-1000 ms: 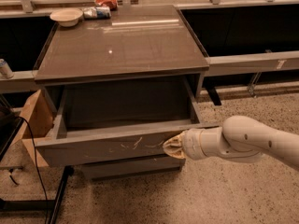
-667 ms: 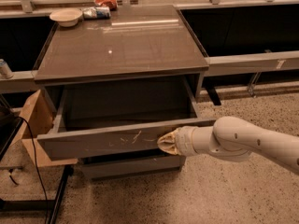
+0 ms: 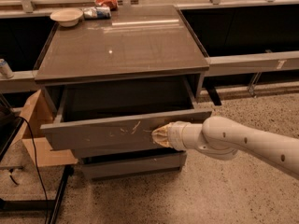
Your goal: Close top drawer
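The top drawer [image 3: 107,133] stands pulled well out of the grey cabinet, with its dark interior exposed below the worktop [image 3: 121,45]. The closing is therefore at most partly done, and most of the travel back into the cabinet is left. Its scratched front panel sits well forward of the lower drawer front [image 3: 135,166] beneath it.

The gripper [image 3: 158,135] is at the right-hand part of that panel, about mid-height, its tip touching or just short of the face beside the pale scratches. Its yellowish fingers [image 3: 161,133] look drawn together into a blunt point and hold nothing, a pose suited to pushing rather than grasping. The white arm [image 3: 247,143] reaches in from the lower right, low and nearly level, with the wrist aimed at the drawer front. A bowl [image 3: 66,17] sits at the worktop's far left corner.
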`<move>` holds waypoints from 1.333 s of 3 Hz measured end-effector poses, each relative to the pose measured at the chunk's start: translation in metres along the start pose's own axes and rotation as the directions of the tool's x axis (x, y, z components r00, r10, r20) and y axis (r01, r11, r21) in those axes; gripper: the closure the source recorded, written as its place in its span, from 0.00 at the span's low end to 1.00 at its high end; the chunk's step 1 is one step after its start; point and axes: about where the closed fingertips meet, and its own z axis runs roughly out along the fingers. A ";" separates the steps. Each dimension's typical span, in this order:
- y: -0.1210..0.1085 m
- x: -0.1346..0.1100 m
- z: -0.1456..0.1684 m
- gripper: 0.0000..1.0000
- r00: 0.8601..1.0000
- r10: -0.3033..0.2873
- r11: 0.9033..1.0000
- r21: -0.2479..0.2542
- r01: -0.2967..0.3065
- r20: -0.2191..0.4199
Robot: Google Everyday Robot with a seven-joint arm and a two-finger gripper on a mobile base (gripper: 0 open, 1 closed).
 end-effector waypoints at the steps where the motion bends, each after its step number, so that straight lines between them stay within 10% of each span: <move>1: -0.016 0.012 0.012 1.00 0.997 -0.013 0.998 0.058 0.017 -0.073; 4: -0.030 0.018 0.024 1.00 0.994 -0.057 0.995 0.080 0.064 -0.090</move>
